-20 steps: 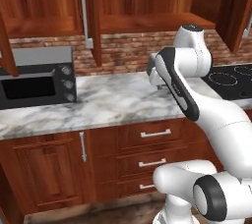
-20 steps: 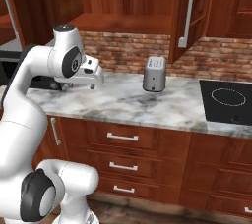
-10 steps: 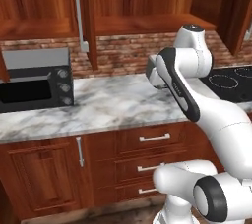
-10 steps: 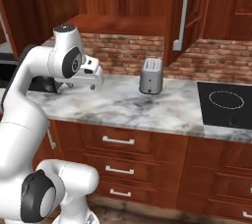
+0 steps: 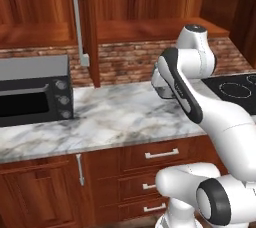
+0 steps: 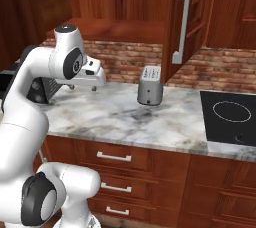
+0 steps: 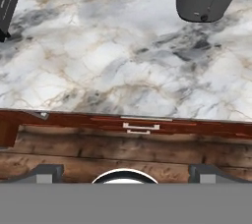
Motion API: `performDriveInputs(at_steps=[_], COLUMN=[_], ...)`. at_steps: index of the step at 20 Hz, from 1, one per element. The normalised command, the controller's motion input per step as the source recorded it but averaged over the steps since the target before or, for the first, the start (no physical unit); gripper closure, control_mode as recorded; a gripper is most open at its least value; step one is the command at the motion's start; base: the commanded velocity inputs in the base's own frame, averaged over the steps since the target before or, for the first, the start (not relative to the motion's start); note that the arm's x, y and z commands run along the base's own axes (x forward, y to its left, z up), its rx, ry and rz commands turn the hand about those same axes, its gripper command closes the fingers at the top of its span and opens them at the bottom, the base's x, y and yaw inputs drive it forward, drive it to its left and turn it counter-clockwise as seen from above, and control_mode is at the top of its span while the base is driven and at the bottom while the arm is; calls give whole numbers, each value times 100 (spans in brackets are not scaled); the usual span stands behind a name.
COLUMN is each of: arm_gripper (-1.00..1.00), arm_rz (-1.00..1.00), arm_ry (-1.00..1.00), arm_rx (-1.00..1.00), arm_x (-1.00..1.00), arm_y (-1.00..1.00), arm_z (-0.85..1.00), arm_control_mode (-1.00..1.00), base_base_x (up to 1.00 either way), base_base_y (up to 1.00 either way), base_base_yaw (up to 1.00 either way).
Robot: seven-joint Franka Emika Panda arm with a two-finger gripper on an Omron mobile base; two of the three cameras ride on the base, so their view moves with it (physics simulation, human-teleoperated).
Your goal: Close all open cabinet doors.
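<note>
- Left base view: an open door (image 5: 90, 27) is seen edge-on, projecting from the upper cabinets toward the camera, with its bar handle (image 5: 79, 24) on the left face; the long axis of door and handle is vertical.
- From the gripper (image 5: 164, 91) in this view, the door lies at about 10 o'clock, well above and well apart; the gripper is held low over the counter (image 5: 115, 117), fingers pointing down.
- In the right base view another open door (image 6: 192, 22) stands at about 2 o'clock from the gripper (image 6: 95, 79), with the handle (image 6: 181, 24) facing away from the arm and the toaster (image 6: 150, 92) below, between the two.
- A raise and a sideways push on the door face is judged to be what the coming move calls for.
- In the hand view two dark finger tips (image 7: 44, 173) are seen widely apart at the bottom edge, with nothing between them.
- No brand, label or writing can be read; the microwave (image 5: 32, 92) shows only plain knobs.
</note>
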Motion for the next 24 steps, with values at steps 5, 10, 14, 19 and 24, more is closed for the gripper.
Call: performDriveInputs(at_steps=[5, 10, 14, 19, 24], arm_gripper=[-100, -100, -100, -100, -100], arm_rz=[0, 0, 0, 0, 0], arm_ry=[0, 0, 0, 0, 0], arm_rx=[0, 0, 0, 0, 0], arm_x=[0, 0, 0, 0, 0], arm_y=[0, 0, 0, 0, 0], arm_z=[0, 0, 0, 0, 0], arm_control_mode=[100, 100, 100, 100, 100], base_base_x=[37, 34, 20, 25, 12], base_base_y=[-27, -21, -11, -10, -2], base_base_yaw=[0, 0, 0, 0, 0])
